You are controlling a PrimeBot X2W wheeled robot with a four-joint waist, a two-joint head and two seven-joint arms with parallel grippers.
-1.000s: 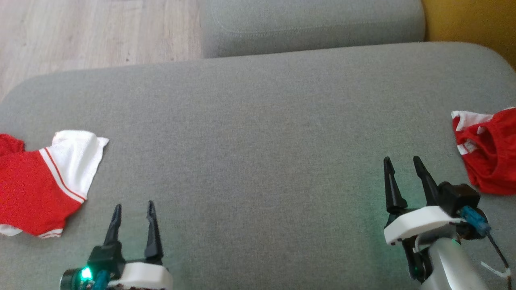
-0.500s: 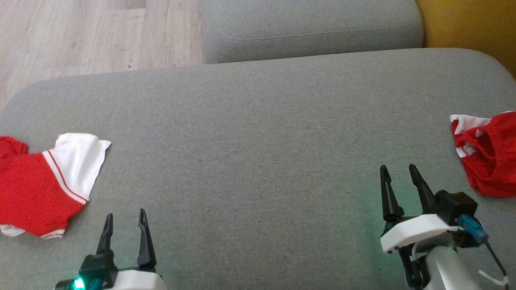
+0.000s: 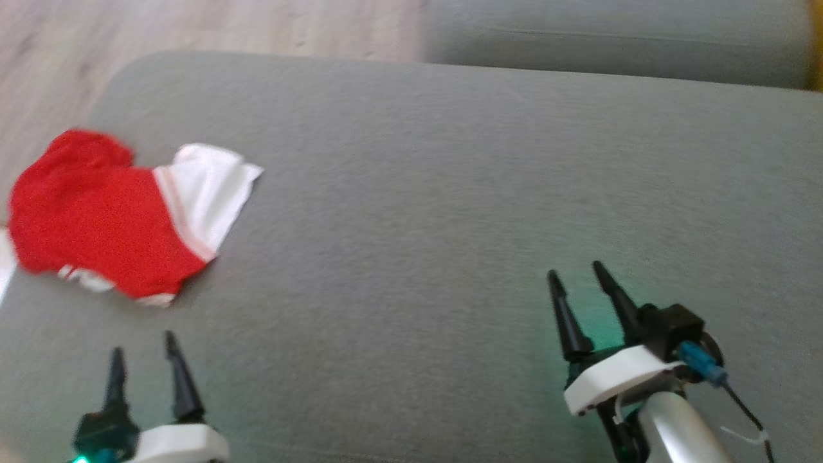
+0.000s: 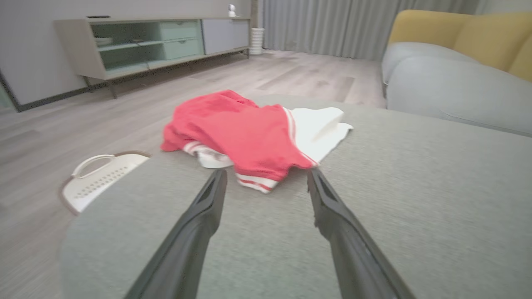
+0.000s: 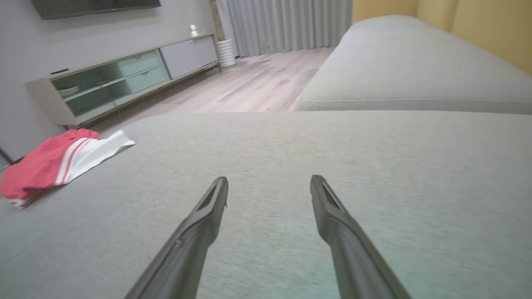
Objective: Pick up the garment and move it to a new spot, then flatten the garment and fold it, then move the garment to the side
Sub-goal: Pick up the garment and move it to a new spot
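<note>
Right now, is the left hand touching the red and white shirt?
Apart. The head view shows grey cushion between the left hand and the shirt.

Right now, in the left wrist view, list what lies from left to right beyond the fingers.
white perforated basket on the floor → red and white garment → grey sofa seat. The long cabinet at the back spans too much of the width to place.

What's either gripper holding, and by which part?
Nothing. Left gripper and right gripper are both open and empty; the red-and-white garment lies on the grey cushion, apart from both.
</note>
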